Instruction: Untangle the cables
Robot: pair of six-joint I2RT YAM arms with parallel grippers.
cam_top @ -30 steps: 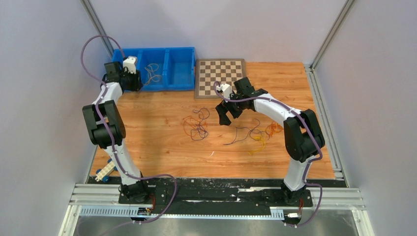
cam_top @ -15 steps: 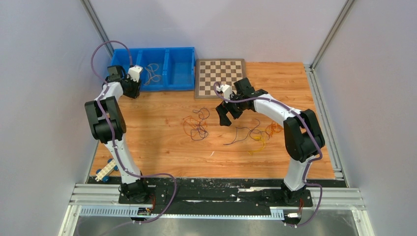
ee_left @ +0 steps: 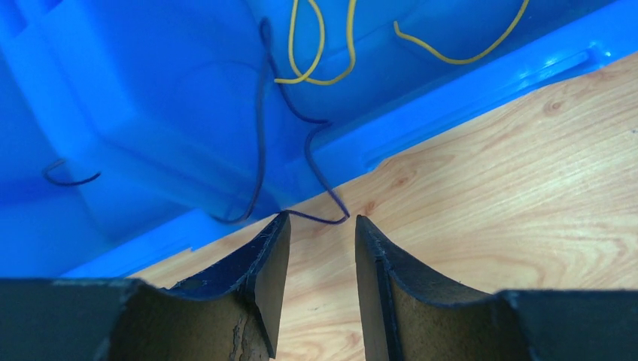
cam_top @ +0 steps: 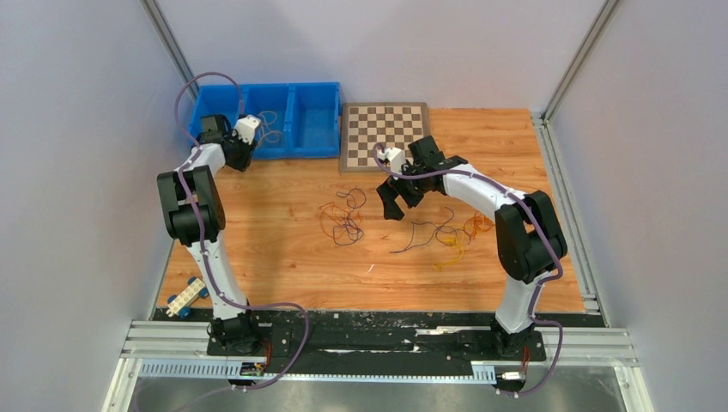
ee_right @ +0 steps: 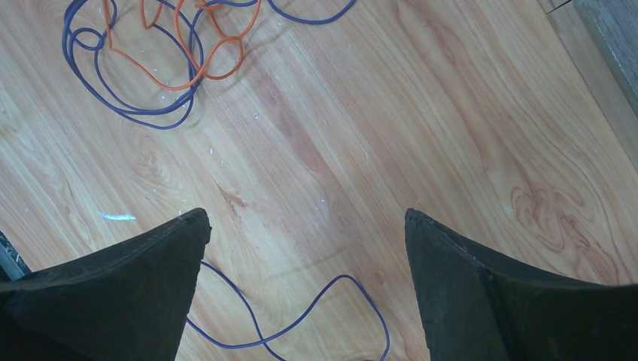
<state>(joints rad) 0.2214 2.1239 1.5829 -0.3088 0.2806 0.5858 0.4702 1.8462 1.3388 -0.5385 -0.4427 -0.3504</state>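
Left gripper has come down beside the blue bin — loose cables lie mid-table, nearer the right gripper. Left wrist: jaws slightly apart, purple cable draped over the rim, just ahead. Right wrist: jaws wide apart, tangle up-left.

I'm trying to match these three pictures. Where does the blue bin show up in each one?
Top external: the blue bin sits at the upper left, at the back of the table, left of the chessboard.
Left wrist: it fills the upper left, its rim running diagonally just beyond the left gripper.
Right wrist: not in it.
Shared landmark: the wooden tabletop, visible in all three views.
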